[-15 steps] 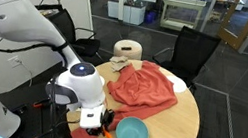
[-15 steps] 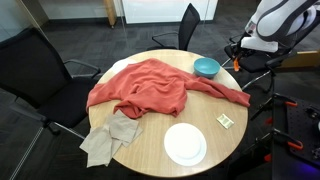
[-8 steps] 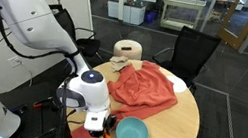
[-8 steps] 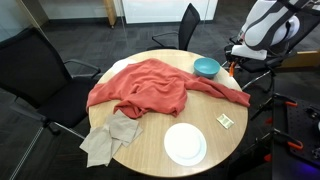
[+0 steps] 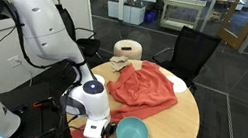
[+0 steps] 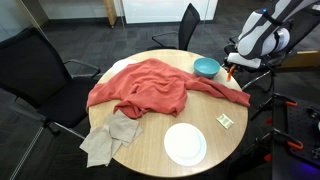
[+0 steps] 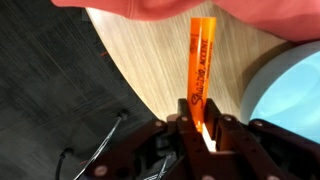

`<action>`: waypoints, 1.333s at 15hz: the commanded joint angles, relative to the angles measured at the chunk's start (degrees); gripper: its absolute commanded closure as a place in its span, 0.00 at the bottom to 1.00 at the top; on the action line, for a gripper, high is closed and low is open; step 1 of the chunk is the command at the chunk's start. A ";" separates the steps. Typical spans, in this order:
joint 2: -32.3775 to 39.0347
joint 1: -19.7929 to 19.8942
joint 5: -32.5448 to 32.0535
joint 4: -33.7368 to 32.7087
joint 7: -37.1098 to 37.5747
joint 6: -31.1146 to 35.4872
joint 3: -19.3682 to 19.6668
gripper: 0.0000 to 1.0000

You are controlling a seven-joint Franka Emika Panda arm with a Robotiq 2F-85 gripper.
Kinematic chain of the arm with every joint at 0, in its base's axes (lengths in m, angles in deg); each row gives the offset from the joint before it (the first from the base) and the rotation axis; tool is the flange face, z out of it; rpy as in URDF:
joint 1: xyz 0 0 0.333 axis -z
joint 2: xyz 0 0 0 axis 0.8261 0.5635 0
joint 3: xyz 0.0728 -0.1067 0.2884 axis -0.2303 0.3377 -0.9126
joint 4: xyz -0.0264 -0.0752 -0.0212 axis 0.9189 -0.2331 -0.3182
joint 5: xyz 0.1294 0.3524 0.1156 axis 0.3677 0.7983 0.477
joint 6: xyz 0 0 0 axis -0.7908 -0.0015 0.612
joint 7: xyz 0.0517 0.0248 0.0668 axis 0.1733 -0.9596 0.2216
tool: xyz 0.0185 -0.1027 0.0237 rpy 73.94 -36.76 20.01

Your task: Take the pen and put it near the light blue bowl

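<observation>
round light-wood table across the wrist view, dark carpet beyond its curved edge. black gripper clamped on the near end of a thin orange pen, fingers pressed to both sides. long axis straight up that view, free tip toward the rumpled red cloth at the top. round light blue bowl just beside the pen, not touching. held at the table's edge next to the bowl in both exterior views.

My arm: elbow high, wrist folded downward.
My gripper: pointing down, fingers pinched tight on the pen.
</observation>
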 commanded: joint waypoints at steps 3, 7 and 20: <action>5.49 1.84 3.11 -3.01 0.97 4.52 -2.33 0.95; 8.77 1.67 4.14 -5.13 0.90 4.85 -2.90 0.95; 12.64 0.71 5.81 -8.61 1.03 6.20 -2.76 0.56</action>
